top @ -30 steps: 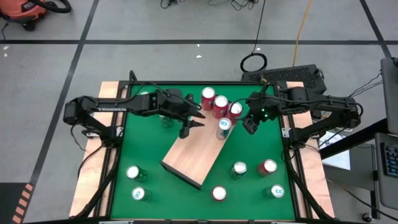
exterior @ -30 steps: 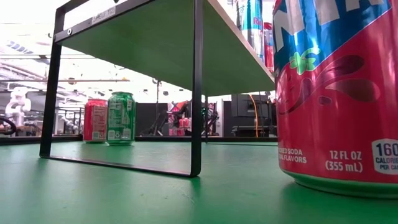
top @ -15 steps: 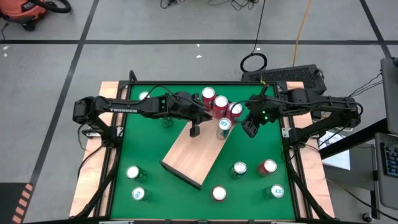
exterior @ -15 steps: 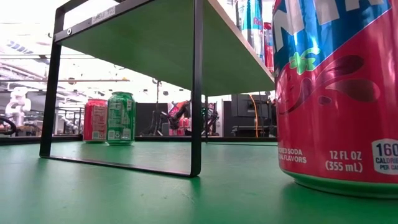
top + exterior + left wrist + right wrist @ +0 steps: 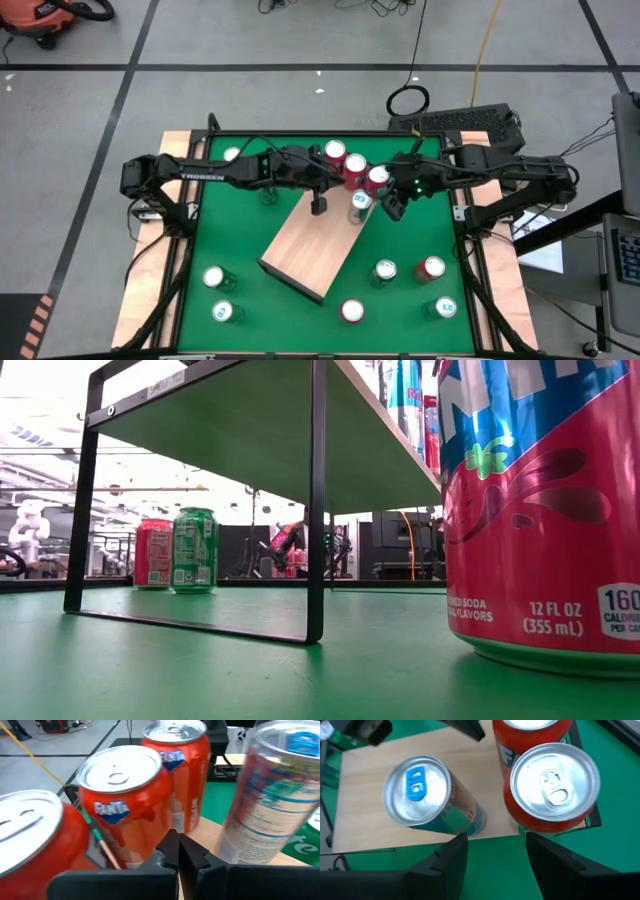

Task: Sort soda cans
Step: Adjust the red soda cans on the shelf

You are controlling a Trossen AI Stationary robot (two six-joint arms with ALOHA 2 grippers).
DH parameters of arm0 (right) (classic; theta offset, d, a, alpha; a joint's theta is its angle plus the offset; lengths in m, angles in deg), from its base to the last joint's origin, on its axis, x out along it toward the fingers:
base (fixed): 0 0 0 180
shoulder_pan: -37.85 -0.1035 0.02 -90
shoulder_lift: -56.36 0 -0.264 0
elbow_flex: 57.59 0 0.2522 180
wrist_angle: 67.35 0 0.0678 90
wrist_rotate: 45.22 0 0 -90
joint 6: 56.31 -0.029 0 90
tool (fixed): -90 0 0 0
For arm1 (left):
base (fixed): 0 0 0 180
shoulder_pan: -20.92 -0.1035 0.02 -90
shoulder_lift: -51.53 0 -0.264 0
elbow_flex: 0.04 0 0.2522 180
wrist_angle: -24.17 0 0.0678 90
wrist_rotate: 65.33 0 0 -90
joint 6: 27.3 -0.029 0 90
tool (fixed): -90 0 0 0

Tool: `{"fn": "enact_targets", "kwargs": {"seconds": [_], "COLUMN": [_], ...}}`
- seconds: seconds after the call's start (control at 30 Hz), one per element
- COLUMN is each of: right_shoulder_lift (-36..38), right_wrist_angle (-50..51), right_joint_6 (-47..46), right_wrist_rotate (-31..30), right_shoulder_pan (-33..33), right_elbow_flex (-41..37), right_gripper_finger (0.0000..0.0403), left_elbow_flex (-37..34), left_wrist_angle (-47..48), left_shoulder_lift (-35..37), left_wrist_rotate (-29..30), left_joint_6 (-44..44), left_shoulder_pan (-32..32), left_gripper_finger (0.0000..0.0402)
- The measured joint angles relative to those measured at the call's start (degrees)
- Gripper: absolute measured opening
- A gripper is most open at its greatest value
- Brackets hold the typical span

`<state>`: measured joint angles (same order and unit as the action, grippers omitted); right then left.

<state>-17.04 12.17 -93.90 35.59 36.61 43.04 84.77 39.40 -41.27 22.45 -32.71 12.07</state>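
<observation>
While the left gripper (image 5: 319, 206) sits pinched shut and empty, cans wait.
Right gripper (image 5: 391, 209), half-open and empty: upright blue-tab can (image 5: 359, 204) just beside its fingertips.

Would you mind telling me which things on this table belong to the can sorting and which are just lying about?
Part of the job:
- red cans on the wooden board
- slim blue-tab can
- loose cans on the green mat
- left gripper, shut and empty
- right gripper, open

Just lying about:
- cable coil on the floor
- keyboard
</observation>
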Motion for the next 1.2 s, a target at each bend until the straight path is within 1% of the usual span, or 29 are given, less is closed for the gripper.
{"fn": "enact_targets", "kwargs": {"seconds": [0.2, 0.43, 0.6, 0.67, 0.8, 0.93, 1.2], "right_shoulder_lift": [-2.4, -3.2, -3.1, -3.2, -3.1, -3.0, -2.0], "right_wrist_angle": [0.1, 0.3, 0.2, 0.2, 0.5, 0.5, 1.1], "right_joint_6": [1.1, 1.4, 1.1, 0.7, -0.3, -1.1, -1.8], "right_wrist_rotate": [-0.2, -4.3, -4.3, -3.9, 0.6, 3.1, 3.3], "right_shoulder_pan": [0.0, 0.0, 0.0, 0.0, 0.0, -0.3, -0.4], "right_elbow_flex": [0.0, 0.0, 0.0, 0.0, 0.0, 0.0, 0.0], "right_gripper_finger": [0.0191, 0.0192, 0.0192, 0.0192, 0.0192, 0.0192, 0.0192], "left_elbow_flex": [0.0, 0.0, 0.0, 0.1, 0.0, 0.0, 0.0], "left_wrist_angle": [0.5, 0.3, -0.1, -1.0, -0.6, -0.9, -1.2], "left_shoulder_lift": [0.0, -0.2, -1.4, -1.9, -2.2, -2.1, -2.1], "left_wrist_rotate": [0.1, 0.3, 0.7, 0.7, 1.0, 1.6, 2.4], "left_joint_6": [0.0, 0.0, 0.0, 0.4, 0.5, 0.5, 0.5], "left_shoulder_pan": [-0.3, -0.5, -0.6, -0.6, -0.5, -0.5, -0.5], "left_gripper_finger": [0.0000, 0.0000, 0.0000, 0.0000, 0.0000, 0.0000, 0.0000]}}
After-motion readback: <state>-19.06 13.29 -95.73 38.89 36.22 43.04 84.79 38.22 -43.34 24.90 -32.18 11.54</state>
